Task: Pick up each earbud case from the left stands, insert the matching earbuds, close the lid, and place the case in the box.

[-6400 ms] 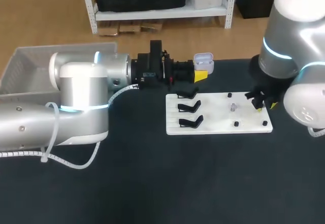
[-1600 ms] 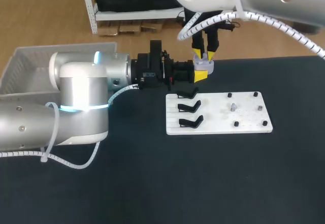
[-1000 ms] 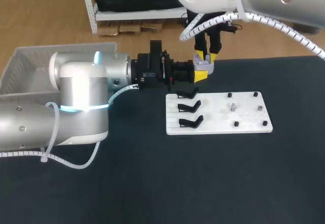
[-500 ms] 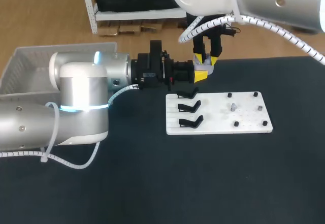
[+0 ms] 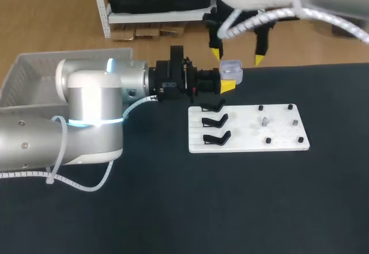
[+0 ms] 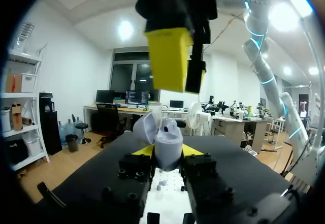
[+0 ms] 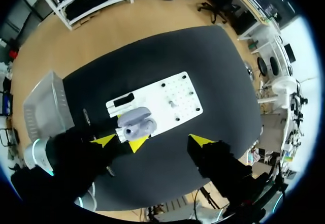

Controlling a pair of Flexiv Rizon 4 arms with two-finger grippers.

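A pale lilac earbud case [image 5: 230,68] with its lid open is held off the table at the back, my left gripper [image 5: 227,84] shut on its body. In the left wrist view the case [image 6: 167,144] stands between the yellow fingertips [image 6: 194,150], lid tipped aside. My right gripper [image 5: 237,56] hangs just above the case, open wide, touching nothing. Its yellow finger [image 6: 167,59] fills the space over the case in the left wrist view. From the right wrist the case [image 7: 135,120] lies ahead of the spread right gripper [image 7: 152,141].
A white plate [image 5: 282,141] in mid-table carries black stands [image 5: 215,120] on its left and small black pegs on its right, with a small grey piece [image 5: 264,121] among them. A grey box [image 5: 34,72] sits at the far left.
My right gripper, which was closed down at the open case, has opened wide and lifted a little above it. The left arm and the case have not moved.
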